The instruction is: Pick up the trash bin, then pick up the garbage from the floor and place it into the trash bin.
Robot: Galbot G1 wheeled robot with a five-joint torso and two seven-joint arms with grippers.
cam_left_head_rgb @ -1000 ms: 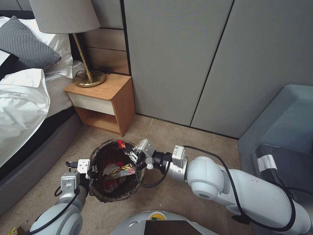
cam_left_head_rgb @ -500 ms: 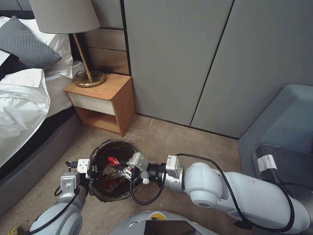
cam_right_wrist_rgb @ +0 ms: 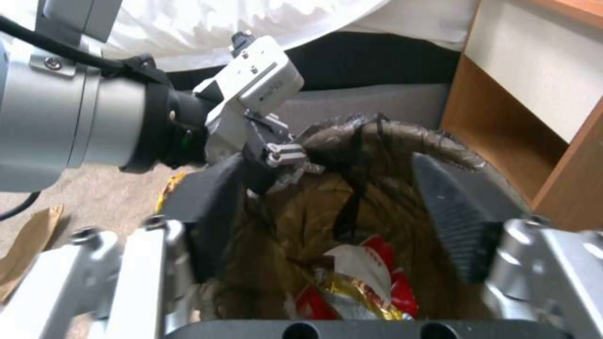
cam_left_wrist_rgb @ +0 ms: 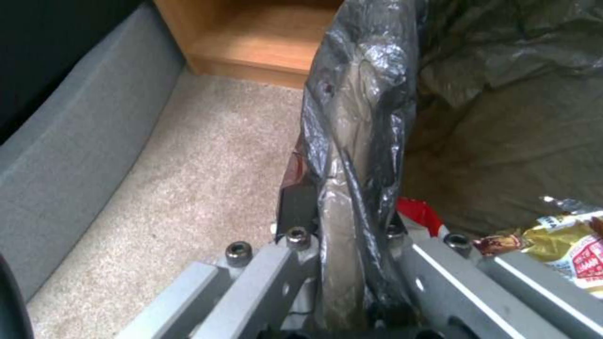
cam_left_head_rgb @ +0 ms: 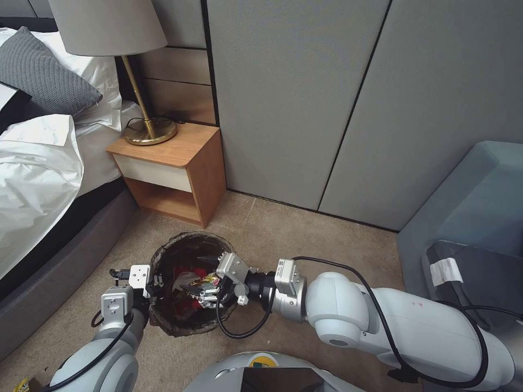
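The trash bin (cam_left_head_rgb: 185, 237), lined with a dark bag, stands on the carpet near the nightstand. My left gripper (cam_left_head_rgb: 154, 283) is shut on its near-left rim; the left wrist view shows the liner-covered rim (cam_left_wrist_rgb: 358, 117) pinched between the jaws. My right gripper (cam_left_head_rgb: 200, 292) hangs open inside the bin's mouth, nothing between its fingers (cam_right_wrist_rgb: 452, 212). Garbage (cam_left_head_rgb: 188, 275) lies inside: red-and-white packets and gold foil wrappers (cam_right_wrist_rgb: 352, 287). In the right wrist view, a brown paper bag (cam_right_wrist_rgb: 28, 235) lies on the carpet beside the bin.
A wooden nightstand (cam_left_head_rgb: 174, 169) with a brass lamp (cam_left_head_rgb: 150, 130) stands just beyond the bin, the bed (cam_left_head_rgb: 38, 179) to the left. A grey-blue armchair (cam_left_head_rgb: 468, 218) fills the right side. A yellow packet (cam_left_head_rgb: 20, 384) lies on the carpet by my left arm.
My right gripper came from the bin's far right rim, holding a red packet, down into the bin's mouth. It has let the packet go and stands open. The left arm has not moved.
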